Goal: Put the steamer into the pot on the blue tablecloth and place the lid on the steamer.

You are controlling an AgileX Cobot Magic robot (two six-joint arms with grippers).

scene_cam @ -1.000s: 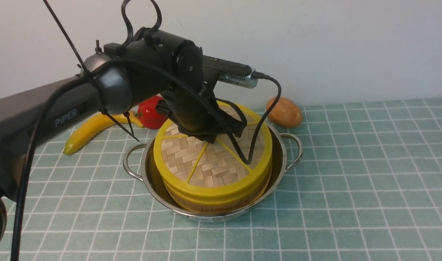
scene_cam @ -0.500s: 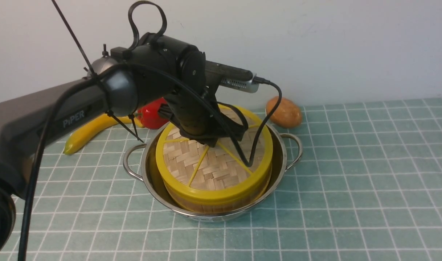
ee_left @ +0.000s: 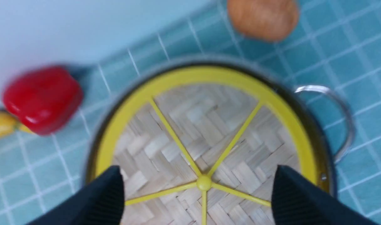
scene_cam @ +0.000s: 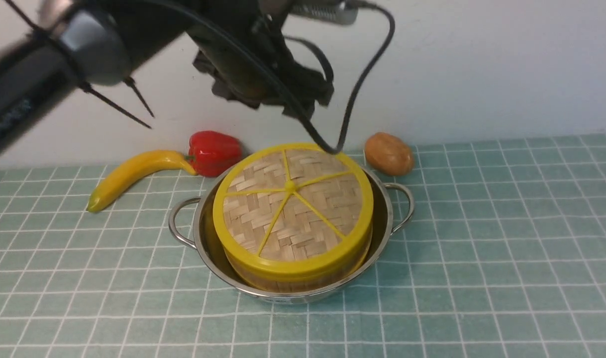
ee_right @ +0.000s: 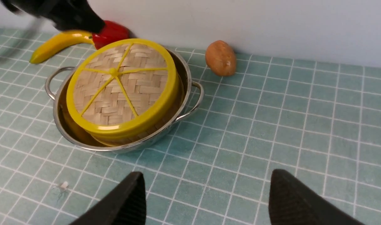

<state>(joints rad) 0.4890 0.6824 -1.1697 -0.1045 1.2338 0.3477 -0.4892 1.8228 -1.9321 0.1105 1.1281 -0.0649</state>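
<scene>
The lid lies flat on the steamer, hiding its contents. The steamer sits inside the pot on the blue tablecloth. My left gripper is open and empty, well above the lid's far side, motion-blurred. In the left wrist view its gripper frames the lid and its hub from above, with a pot handle beside. My right gripper is open and empty over bare cloth, apart from the pot and lid; it does not show in the front view.
A banana and a red pepper lie behind the pot on the left. A brown potato lies behind it on the right. A white wall closes the back of the cloth.
My left gripper has risen off the lid, from touching its centre to high above it. The lid stays on the steamer in the pot.
</scene>
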